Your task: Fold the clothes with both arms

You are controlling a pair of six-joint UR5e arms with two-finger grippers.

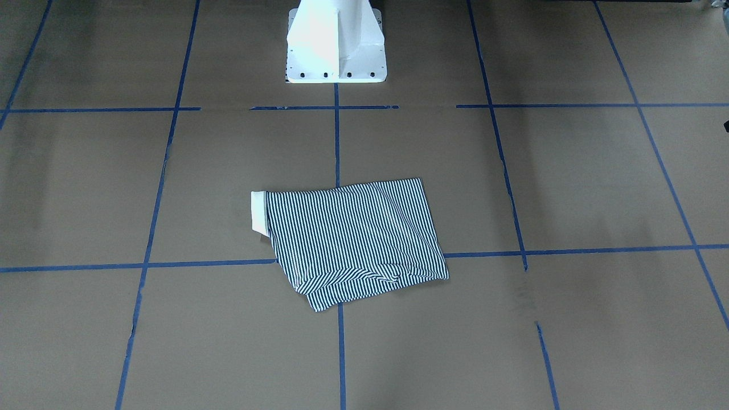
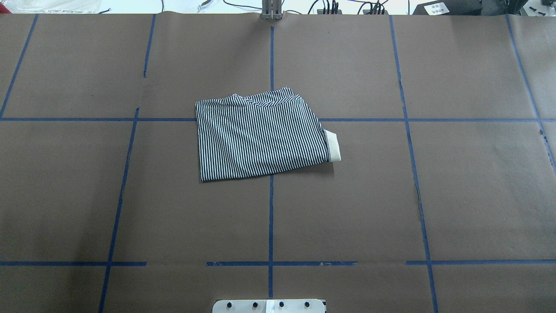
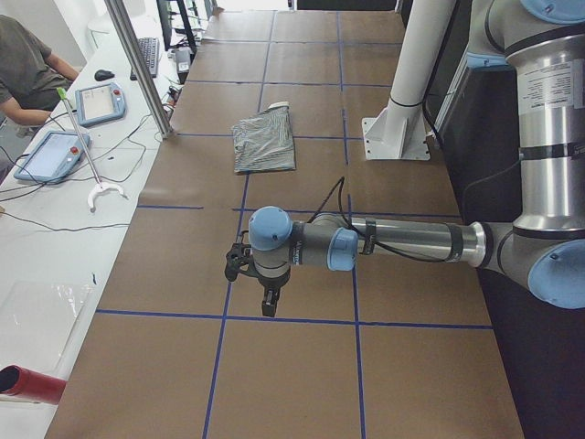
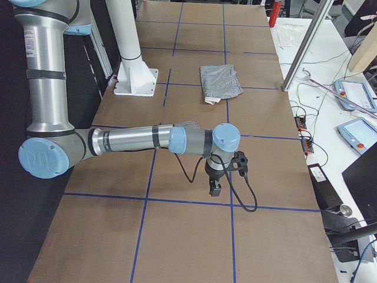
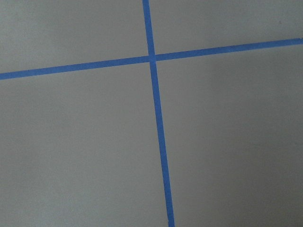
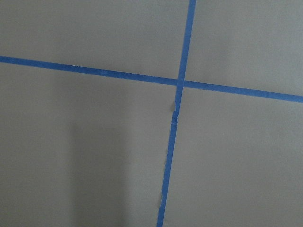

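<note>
The clothes are one striped polo shirt (image 1: 353, 239) (image 2: 260, 137), lying folded into a rough rectangle near the table's middle, with its cream collar (image 1: 258, 212) (image 2: 333, 145) sticking out at one end. It also appears small in the side views (image 3: 263, 142) (image 4: 220, 81). The left arm (image 3: 402, 242) hangs over bare table far from the shirt, its gripper (image 3: 265, 306) pointing down. The right arm (image 4: 135, 141) does the same at the opposite end, gripper (image 4: 215, 190) down. I cannot tell whether either gripper is open or shut. Both wrist views show only brown paper and blue tape.
The white pedestal (image 1: 336, 42) (image 3: 398, 128) stands behind the shirt. Blue tape lines (image 2: 271, 217) grid the brown table cover. A person (image 3: 27, 64) sits beside teach pendants (image 3: 101, 102) at a side bench. A metal post (image 3: 137, 64) rises at the table edge.
</note>
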